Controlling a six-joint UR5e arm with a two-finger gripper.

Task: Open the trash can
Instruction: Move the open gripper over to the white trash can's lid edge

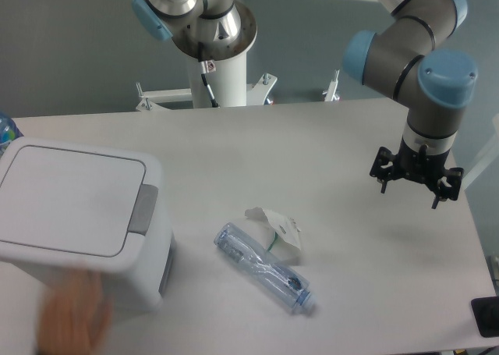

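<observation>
Trash can [78, 218] sits at the left end of the worktop [327, 144], white, boxy, rounded corners. Lid [70, 199] lies flat and shut. Grey latch button [143, 209] on the lid's right edge, facing the middle of the worktop. The can's left side and lower front run out of frame, so its full outline can't be read.

My jaws [415, 185] hang well to the right of the trash can, above the worktop's right portion, touching nothing. Seen from this angle they are a dark cluster of prongs; they stand open. Nothing visible between them. My wrist and several blue-capped joints show; the arm's upper links are cut off at the top edge.

Just right of the trash can, near its lower corner: a clear plastic bottle [263, 268] on its side, cap end pointing away from the can toward the front edge. Touching or just behind the bottle, a crumpled white piece of paper or card [277, 230]; contact is hard to judge.

In front of the trash can, bottom left: a blurred skin-toned shape [74, 316], smeared and partly out of frame, overlapping the can's front face. Looks like a hand, not certain.

Behind the can, at the far left frame edge, a sliver of something blue [5, 129], unidentifiable.

Far from the can, at the bottom right edge, a dark object [486, 316] clipped by the frame.
</observation>
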